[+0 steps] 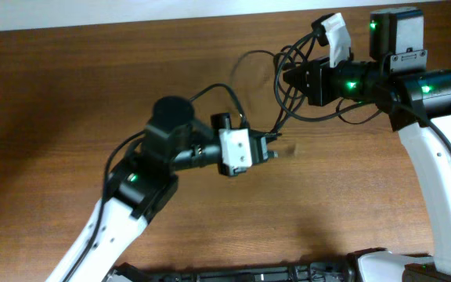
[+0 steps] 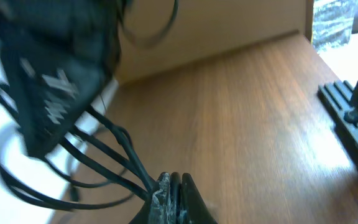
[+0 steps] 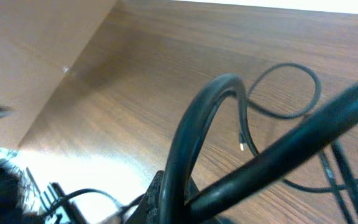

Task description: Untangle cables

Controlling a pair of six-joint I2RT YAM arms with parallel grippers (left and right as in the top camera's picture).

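Note:
The cables (image 1: 279,74) are thin black cords looping between both arms over the brown table (image 1: 69,94). My left gripper (image 1: 274,149) is shut on the lower strands; in the left wrist view the cables (image 2: 114,158) fan up and left from its closed tips (image 2: 173,185). My right gripper (image 1: 290,78) points left, shut on the upper bunch. In the right wrist view, cables (image 3: 191,124) arch right over the closed jaws (image 3: 169,190). A loose loop (image 3: 316,81) and a small plug tip (image 3: 241,147) lie on the wood beyond.
A white piece (image 1: 337,35) sticks up by the right arm's wrist. Black equipment (image 1: 249,274) lines the table's front edge. A white surface lies behind the table. The right arm's dark body (image 2: 48,81) looms blurred near the left gripper.

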